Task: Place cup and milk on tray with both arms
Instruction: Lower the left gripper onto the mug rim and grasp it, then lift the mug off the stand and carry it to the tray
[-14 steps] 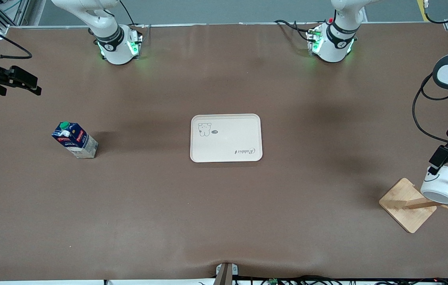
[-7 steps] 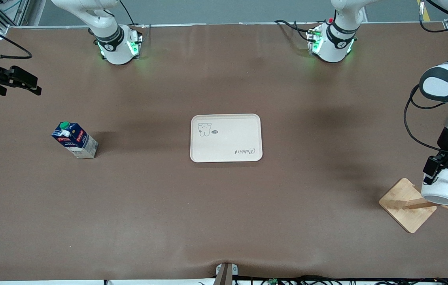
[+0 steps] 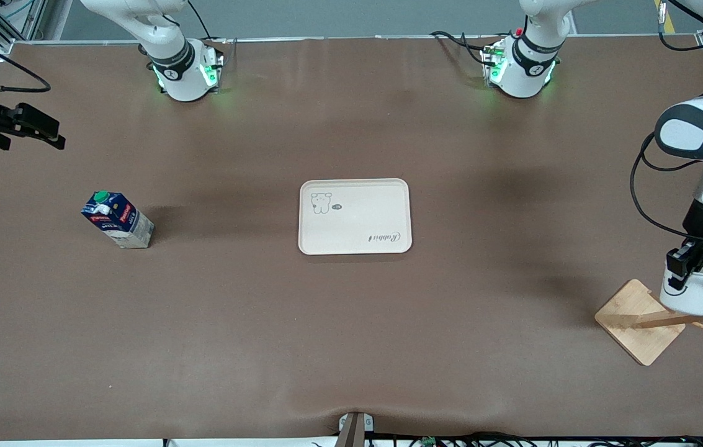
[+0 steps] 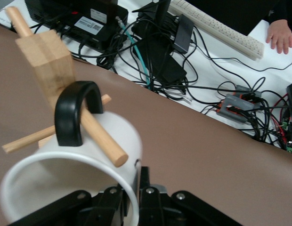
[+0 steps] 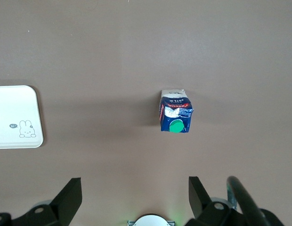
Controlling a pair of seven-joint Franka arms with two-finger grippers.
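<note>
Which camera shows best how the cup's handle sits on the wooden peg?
The left wrist view: the cup has its black handle looped over the rack's peg. The front view shows the cup small, under the left gripper. The right wrist view misses it.

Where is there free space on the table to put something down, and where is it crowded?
Bare table lies between the milk and the tray, and between the tray and the wooden rack. The rack is crowded: the left gripper is shut on the cup there.
</note>
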